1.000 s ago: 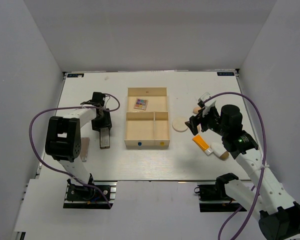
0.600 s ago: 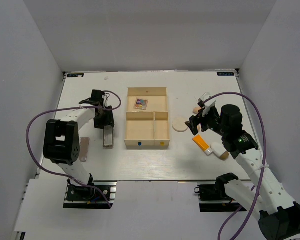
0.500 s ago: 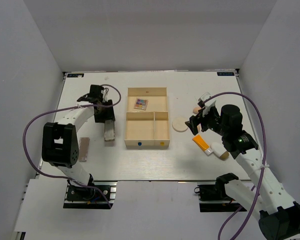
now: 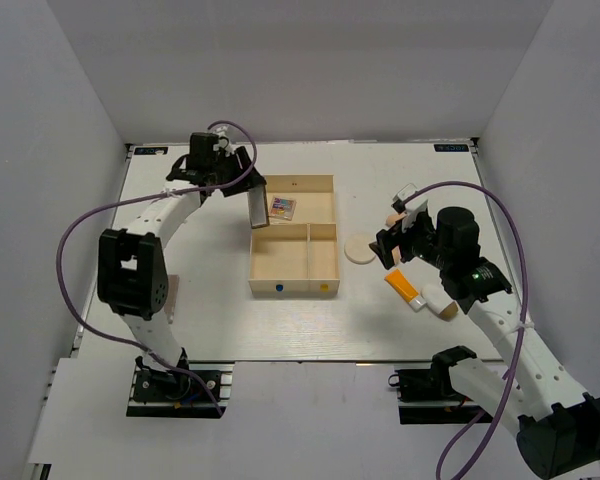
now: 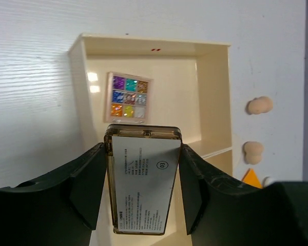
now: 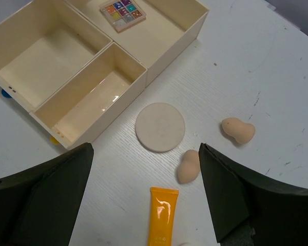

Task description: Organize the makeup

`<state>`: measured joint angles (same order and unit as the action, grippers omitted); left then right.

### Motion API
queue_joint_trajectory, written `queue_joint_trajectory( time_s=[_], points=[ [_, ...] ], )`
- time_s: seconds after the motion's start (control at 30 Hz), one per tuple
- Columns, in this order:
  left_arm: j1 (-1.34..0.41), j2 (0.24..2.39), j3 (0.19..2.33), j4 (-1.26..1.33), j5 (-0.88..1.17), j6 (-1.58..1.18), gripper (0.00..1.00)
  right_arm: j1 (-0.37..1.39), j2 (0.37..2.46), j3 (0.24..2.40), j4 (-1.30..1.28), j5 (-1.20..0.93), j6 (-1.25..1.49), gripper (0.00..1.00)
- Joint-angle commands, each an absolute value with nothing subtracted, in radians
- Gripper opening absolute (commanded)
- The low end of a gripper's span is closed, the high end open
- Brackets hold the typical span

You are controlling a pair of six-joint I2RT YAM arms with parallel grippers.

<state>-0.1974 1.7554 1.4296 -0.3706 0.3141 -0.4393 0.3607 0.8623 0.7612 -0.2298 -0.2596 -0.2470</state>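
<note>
On the white table [image 4: 380, 325], your left arm [image 4: 145, 225] stretches from its near-edge base toward the far side, then bends right at the wrist. Your right arm [image 4: 500, 320] angles in from the near right, elbow high. The pale wooden tray [image 4: 252, 262] sits mid-table between them. Your left gripper [image 5: 143, 154] is clamped on the long edges of a flat grey-brown palette [image 5: 143, 189], holding it lifted and tilted over the left wall of the tray's long far compartment. Your right gripper [image 4: 392, 247] hovers with its jaws spread wide and nothing between them, above the cream round pad [image 6: 160, 127] lying just right of the tray. Near it on the table lie the orange tube [image 6: 162, 215], the white brown-capped bottle [image 4: 438, 299] and two peach sponges [image 6: 238, 129] [image 6: 188, 166]. The small set [image 5: 127, 97] of coloured pans lies flat in the far compartment.
</note>
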Motion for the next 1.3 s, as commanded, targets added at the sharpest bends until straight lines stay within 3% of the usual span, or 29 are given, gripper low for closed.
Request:
queue_joint_trajectory(
  time_s=[0.0,0.6,0.7,0.77,0.87,1.13,1.27],
  points=[
    [-0.225,1.796,1.456,-0.203,0.397,-0.552,0.23,0.367,0.865,0.767,-0.187,-0.25,-0.253,0.89],
    [-0.296,1.988,1.612,-0.133,0.158,-0.66,0.31,0.373,0.868,0.767,-0.186,-0.258,-0.261,0.89],
    [-0.307,2.019,1.618,-0.138,0.144,-0.661,0.38,0.376,0.868,0.767,-0.186,-0.256,-0.262,0.89],
    [-0.307,2.032,1.621,-0.149,0.14,-0.65,0.57,0.379,0.867,0.765,-0.184,-0.255,-0.262,0.89],
    [-0.316,2.043,1.621,-0.166,0.123,-0.637,0.75,0.379,0.865,0.765,-0.184,-0.253,-0.262,0.89],
    [-0.334,1.939,1.614,-0.227,0.091,-0.565,0.83,0.379,0.862,0.764,-0.186,-0.252,-0.264,0.89],
    [-0.311,1.804,1.498,-0.297,-0.024,-0.515,0.83,0.382,0.847,0.764,-0.192,-0.261,-0.262,0.89]
  ],
)
